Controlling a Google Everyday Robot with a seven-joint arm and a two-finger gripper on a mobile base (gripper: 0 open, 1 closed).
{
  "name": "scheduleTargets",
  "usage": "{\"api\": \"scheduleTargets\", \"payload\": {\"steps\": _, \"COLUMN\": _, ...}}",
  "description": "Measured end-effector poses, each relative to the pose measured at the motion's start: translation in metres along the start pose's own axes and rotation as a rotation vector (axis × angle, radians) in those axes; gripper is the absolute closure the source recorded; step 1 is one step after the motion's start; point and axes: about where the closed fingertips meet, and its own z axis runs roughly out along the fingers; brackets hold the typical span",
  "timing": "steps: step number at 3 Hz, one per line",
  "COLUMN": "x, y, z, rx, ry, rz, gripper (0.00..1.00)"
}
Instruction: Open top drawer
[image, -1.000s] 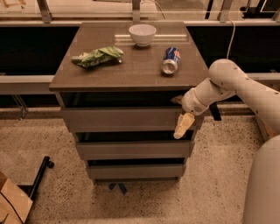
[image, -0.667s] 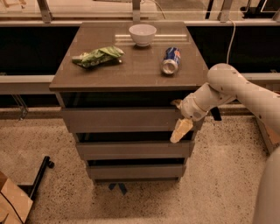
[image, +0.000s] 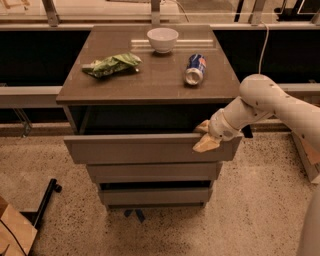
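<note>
The top drawer (image: 145, 148) is sitting partly out, and the gripper (image: 205, 137) is pinching its front's right end. Off-centre hold, so I'm aiming for a slow, straight pull to avoid racking.

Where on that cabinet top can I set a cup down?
Bare: the front strip of the brown cabinet top, before the green crinkled bag and blue soda can, and the gap between them. The white bowl crowds the back. The tool sits at the right end of the open grey top drawer.
</note>
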Motion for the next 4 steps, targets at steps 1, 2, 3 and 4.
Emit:
{"api": "scheduleTargets", "payload": {"steps": 1, "x": 0.0, "y": 0.0, "z": 0.0, "rx": 0.0, "ry": 0.0, "rz": 0.0, "gripper": 0.81}}
{"api": "scheduleTargets", "payload": {"steps": 2, "x": -0.0004, "y": 0.0005, "z": 0.0023, "rx": -0.004, "ry": 0.0, "rz": -0.001, "gripper": 0.63}}
{"api": "scheduleTargets", "payload": {"steps": 3, "x": -0.0008, "y": 0.0005, "z": 0.0016, "rx": -0.004, "ry": 0.0, "rz": -0.001, "gripper": 0.32}}
{"api": "scheduleTargets", "payload": {"steps": 4, "x": -0.0008, "y": 0.0006, "z": 0.0016, "rx": -0.004, "ry": 0.0, "rz": 0.0, "gripper": 0.09}}
